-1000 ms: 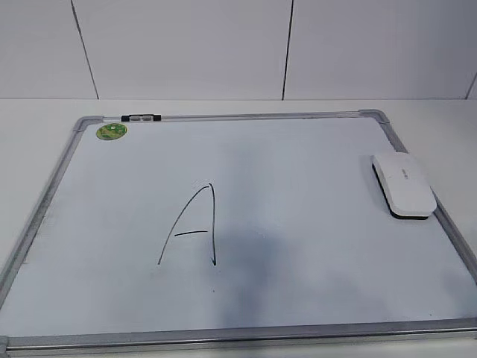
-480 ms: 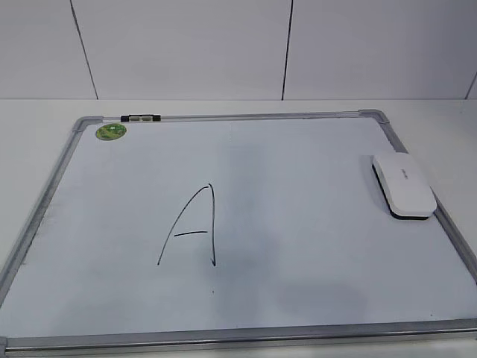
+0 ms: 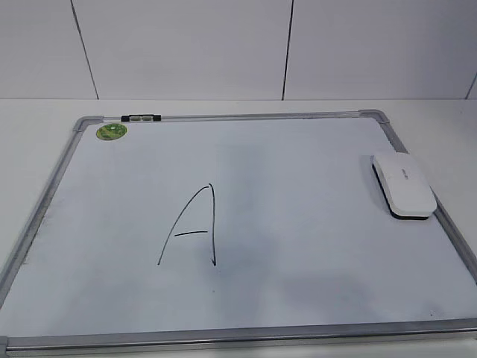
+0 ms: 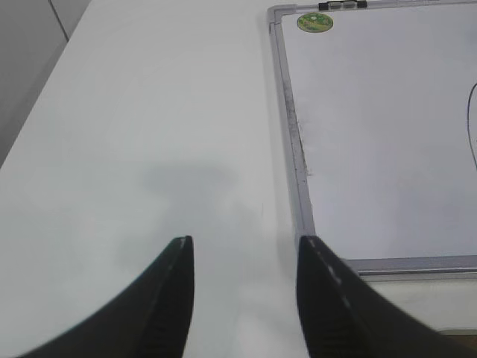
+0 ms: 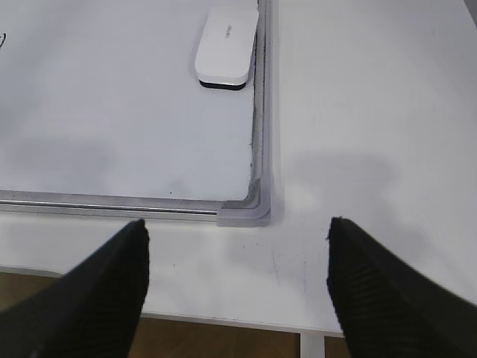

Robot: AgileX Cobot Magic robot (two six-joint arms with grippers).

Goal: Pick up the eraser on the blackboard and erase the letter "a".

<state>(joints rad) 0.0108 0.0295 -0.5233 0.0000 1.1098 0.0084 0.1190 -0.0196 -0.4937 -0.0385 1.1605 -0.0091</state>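
Both grippers, left and right, hang open and empty off the blackboard, while the eraser lies at its right frame: likely light, stiff, slippery plastic, best pinched across its long sides.

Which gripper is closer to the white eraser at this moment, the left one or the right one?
Right. The right gripper hovers off the board's near right corner, with the eraser ahead by the right frame. The left gripper is beyond the board's left edge, the eraser out of its view.
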